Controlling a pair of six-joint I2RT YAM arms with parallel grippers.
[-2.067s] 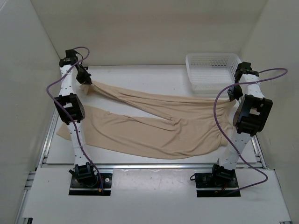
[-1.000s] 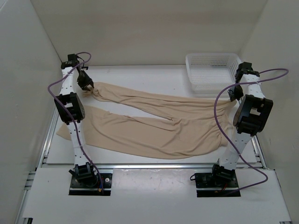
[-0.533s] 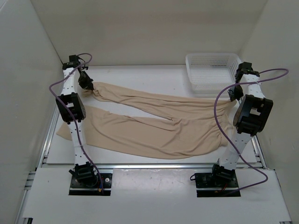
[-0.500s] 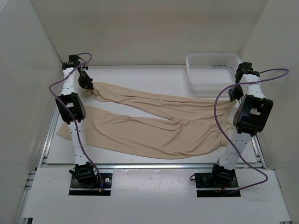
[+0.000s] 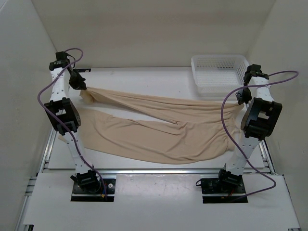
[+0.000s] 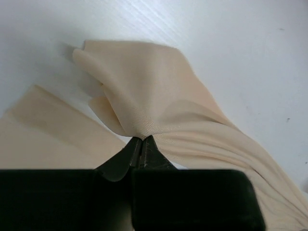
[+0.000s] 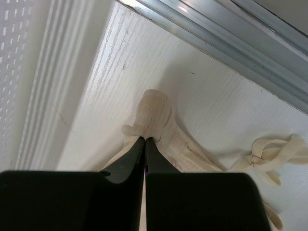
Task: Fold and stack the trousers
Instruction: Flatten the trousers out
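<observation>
The beige-tan trousers [image 5: 163, 127] lie spread across the table, waist at the right, two legs running left. My left gripper [image 5: 83, 90] is shut on the cuff end of the far leg [image 6: 144, 103] and holds it lifted at the back left, so that leg stretches taut. The near leg [image 5: 125, 137] lies flat on the table. My right gripper [image 5: 239, 102] is shut on the waistband [image 7: 154, 113] at the right side, next to the basket. A drawstring [image 7: 274, 154] lies loose beside it.
A white mesh basket [image 5: 219, 74] stands at the back right, its wall [image 7: 29, 62] close to my right gripper. A metal rail [image 7: 231, 38] runs along the table's right edge. White walls enclose the table on three sides.
My left gripper has moved left and up with the far leg's cuff, pulling that leg tighter. My right gripper has stayed still on the waistband.
</observation>
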